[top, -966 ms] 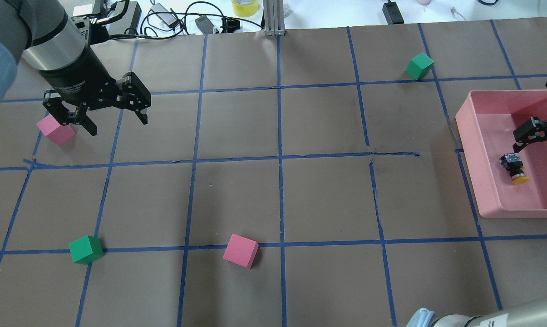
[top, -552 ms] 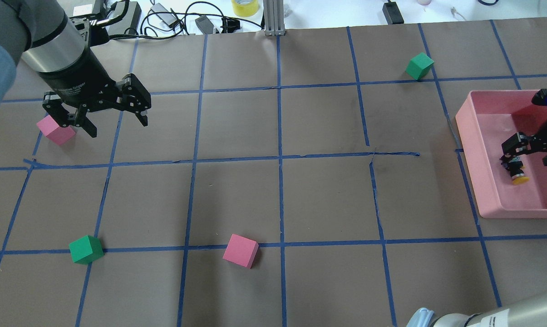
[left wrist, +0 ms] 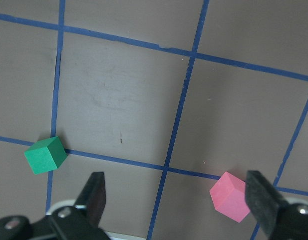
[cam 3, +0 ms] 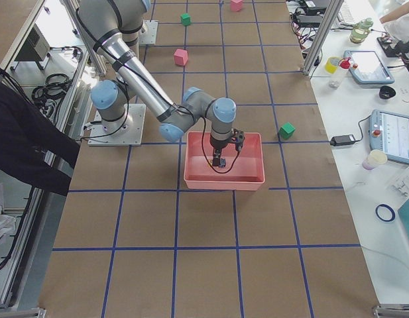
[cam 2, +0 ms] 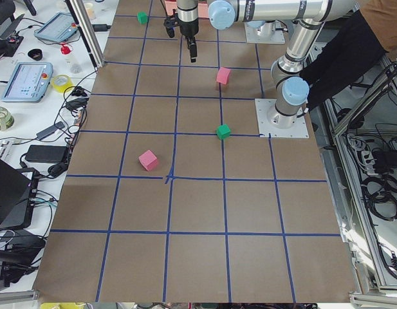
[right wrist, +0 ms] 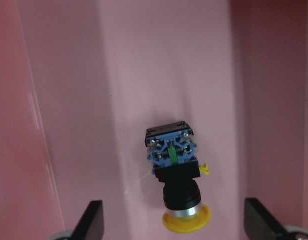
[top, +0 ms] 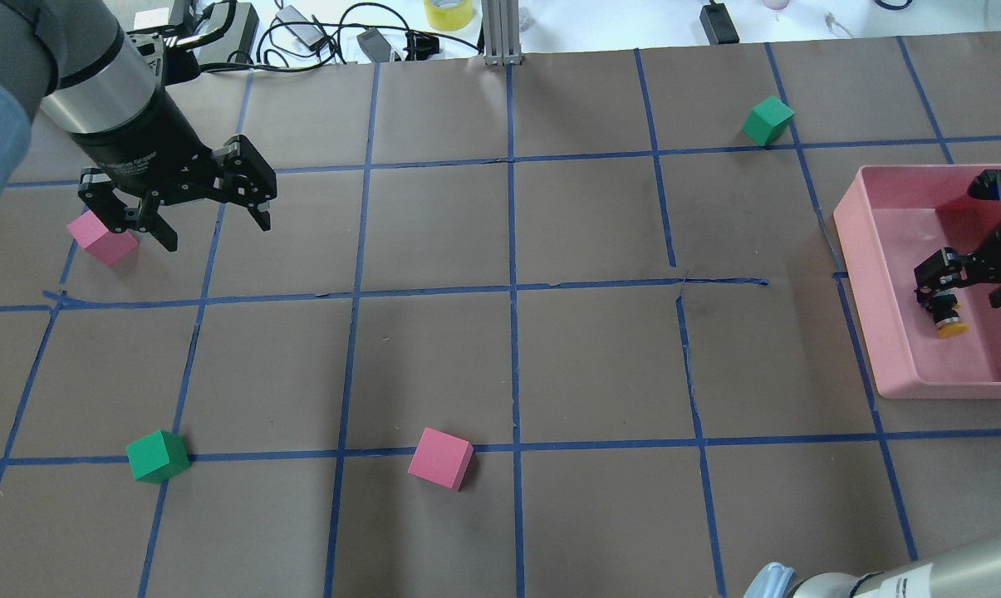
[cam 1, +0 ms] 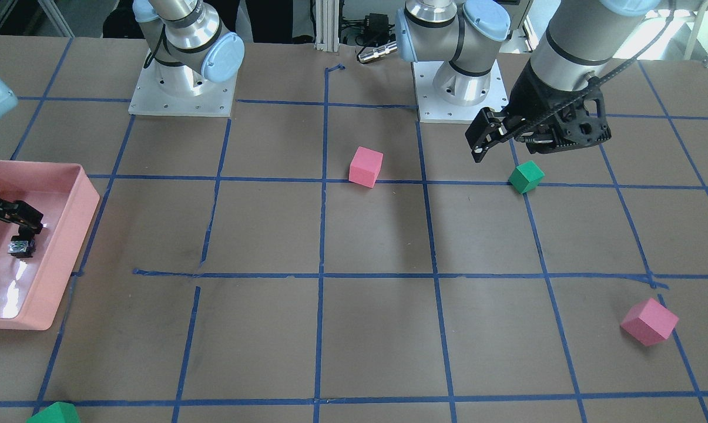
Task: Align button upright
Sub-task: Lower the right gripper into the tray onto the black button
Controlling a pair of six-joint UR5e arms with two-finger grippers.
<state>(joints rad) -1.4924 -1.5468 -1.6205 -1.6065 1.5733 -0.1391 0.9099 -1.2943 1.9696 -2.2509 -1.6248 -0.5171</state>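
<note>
The button (top: 947, 314) lies on its side in the pink tray (top: 857, 274), its yellow cap toward the robot. The right wrist view shows its blue and grey base, black body and yellow cap (right wrist: 174, 175). It also shows in the front view (cam 1: 22, 247). My right gripper (top: 969, 286) is open and hangs low in the tray just above the button, one finger on each side, not touching it (right wrist: 174, 223). My left gripper (top: 213, 226) is open and empty above the table's far left, beside a pink cube (top: 101, 237).
Foam cubes lie on the brown gridded table: a green one (top: 157, 456) and a pink one (top: 440, 458) near the front, and a green one (top: 767, 120) at the back right. Cables and a tape roll (top: 448, 12) lie beyond the far edge.
My right gripper has moved left and down inside the tray until it stands over the button. The button and the left arm have not moved.
</note>
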